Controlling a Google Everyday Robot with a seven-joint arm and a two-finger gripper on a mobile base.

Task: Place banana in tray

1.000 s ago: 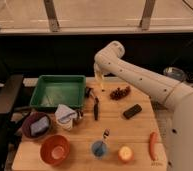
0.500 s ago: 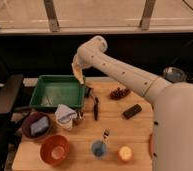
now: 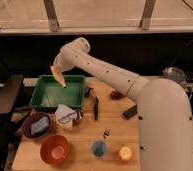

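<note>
The banana (image 3: 59, 78) is pale yellow and hangs tilted from my gripper (image 3: 56, 71), just above the far wall of the green tray (image 3: 76, 97). The gripper is at the far left end of my white arm, which reaches in from the right across the table. It is opening at the banana's upper end, and the wrist hides most of the fingers. The tray's floor looks bare.
A white crumpled bag (image 3: 65, 116) and a purple bowl (image 3: 36, 125) sit in front of the tray. An orange bowl (image 3: 55, 148), blue cup (image 3: 99, 148) and round yellow fruit (image 3: 124, 153) are near the front edge. A black tool (image 3: 95, 106) lies right of the tray.
My arm has swung left, carrying the banana from the middle of the table to above the tray's far wall.
</note>
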